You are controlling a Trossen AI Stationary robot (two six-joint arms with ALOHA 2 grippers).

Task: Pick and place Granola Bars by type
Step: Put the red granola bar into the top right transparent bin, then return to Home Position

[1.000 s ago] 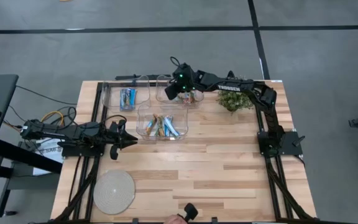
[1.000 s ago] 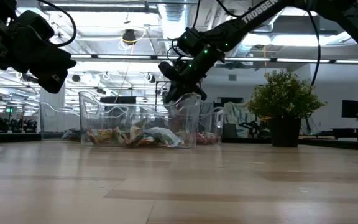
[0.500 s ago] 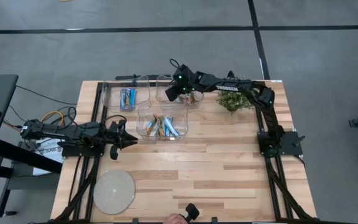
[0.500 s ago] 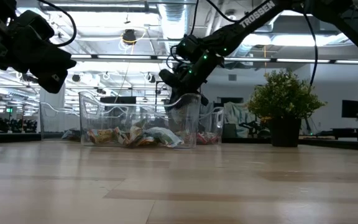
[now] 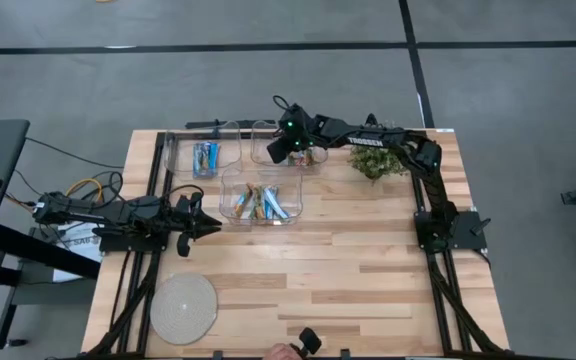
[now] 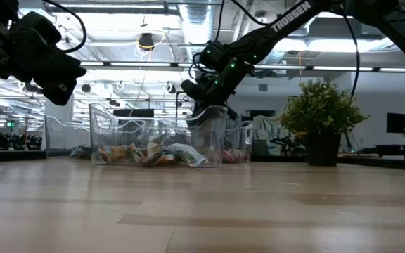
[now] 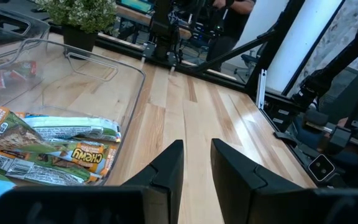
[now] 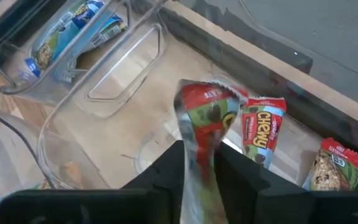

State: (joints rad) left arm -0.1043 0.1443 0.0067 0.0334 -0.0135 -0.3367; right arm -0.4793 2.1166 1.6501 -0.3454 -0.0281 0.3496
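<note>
My right gripper (image 5: 290,150) reaches down into the far right clear bin (image 5: 268,152), shut on a red and green granola bar (image 8: 205,112). Other multicoloured bars (image 8: 263,134) lie on that bin's floor. Bright blue bars (image 5: 205,155) lie in the far left bin. The nearer middle bin (image 5: 260,203) holds several mixed bars (image 7: 48,149). My left gripper (image 7: 196,155) waits near the table's left edge (image 5: 206,225), level, its fingers a little apart with nothing between them. My right gripper pinches the red and green bar's wrapper (image 8: 199,163) between its two fingers. The fingers slant down into the bin from the table's right side. The bar sticks out past the fingertips, its crimped free end (image 8: 207,90) over the bin floor. Whether it touches the floor I cannot tell.
A small potted plant (image 5: 376,160) stands at the far right, close under my right arm. A round pale disc (image 5: 183,307) lies near the front left corner. The bins' upright walls (image 6: 209,133) surround the right gripper. Bare wood stretches across the table's near half (image 5: 368,290).
</note>
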